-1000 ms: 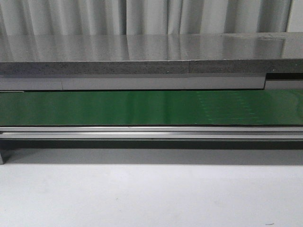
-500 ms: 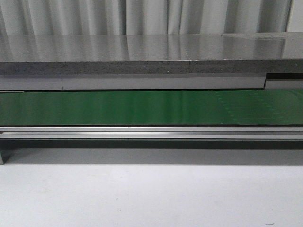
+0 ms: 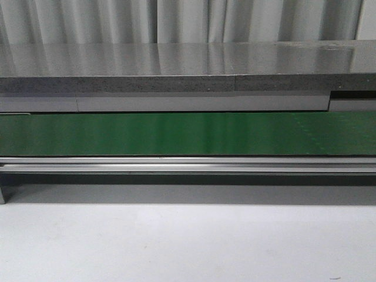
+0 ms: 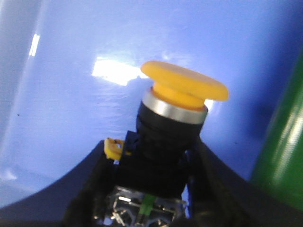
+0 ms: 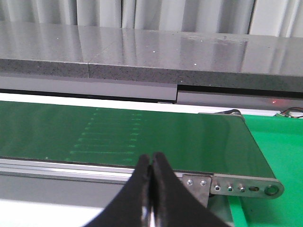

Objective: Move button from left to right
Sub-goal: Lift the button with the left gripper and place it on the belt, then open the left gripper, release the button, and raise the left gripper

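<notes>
You've got a green conveyor belt running across the front view, a grey speckled counter behind it, pale curtains at the back, white surface in front.

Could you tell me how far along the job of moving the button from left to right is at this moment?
Done: the left gripper has the button clamped by its black body, yellow cap outward, with a blue surface behind it.
In hand: whether it is lifted clear cannot be told.
Left: all the travel to the right. The right gripper is shut and empty in front of the green conveyor belt, and the front view shows no button or arm.
</notes>
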`<action>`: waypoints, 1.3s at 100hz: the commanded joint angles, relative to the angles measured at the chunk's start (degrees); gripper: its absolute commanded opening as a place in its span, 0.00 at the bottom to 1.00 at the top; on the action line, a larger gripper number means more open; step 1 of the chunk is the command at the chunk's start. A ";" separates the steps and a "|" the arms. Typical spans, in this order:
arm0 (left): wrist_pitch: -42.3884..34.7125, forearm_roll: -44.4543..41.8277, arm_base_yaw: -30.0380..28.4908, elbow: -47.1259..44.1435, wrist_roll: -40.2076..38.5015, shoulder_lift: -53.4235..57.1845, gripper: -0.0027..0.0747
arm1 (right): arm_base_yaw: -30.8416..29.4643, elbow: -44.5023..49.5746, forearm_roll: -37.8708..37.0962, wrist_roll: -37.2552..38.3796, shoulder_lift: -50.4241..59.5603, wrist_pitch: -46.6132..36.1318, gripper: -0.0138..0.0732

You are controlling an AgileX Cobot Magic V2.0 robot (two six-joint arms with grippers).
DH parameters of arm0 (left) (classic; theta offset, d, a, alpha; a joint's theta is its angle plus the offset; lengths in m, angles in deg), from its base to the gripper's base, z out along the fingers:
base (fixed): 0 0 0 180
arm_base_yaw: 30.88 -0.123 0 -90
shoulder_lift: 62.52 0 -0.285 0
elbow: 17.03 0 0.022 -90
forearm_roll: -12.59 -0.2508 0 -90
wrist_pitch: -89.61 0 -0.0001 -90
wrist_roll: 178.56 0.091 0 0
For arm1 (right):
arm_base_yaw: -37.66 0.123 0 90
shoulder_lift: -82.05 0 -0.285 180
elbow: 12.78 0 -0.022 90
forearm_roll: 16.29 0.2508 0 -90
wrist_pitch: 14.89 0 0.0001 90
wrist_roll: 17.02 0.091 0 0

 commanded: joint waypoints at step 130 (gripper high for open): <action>-3.54 6.87 15.89 1.53 3.80 11.51 0.73 | -0.23 0.03 -0.65 0.00 0.89 -4.60 0.08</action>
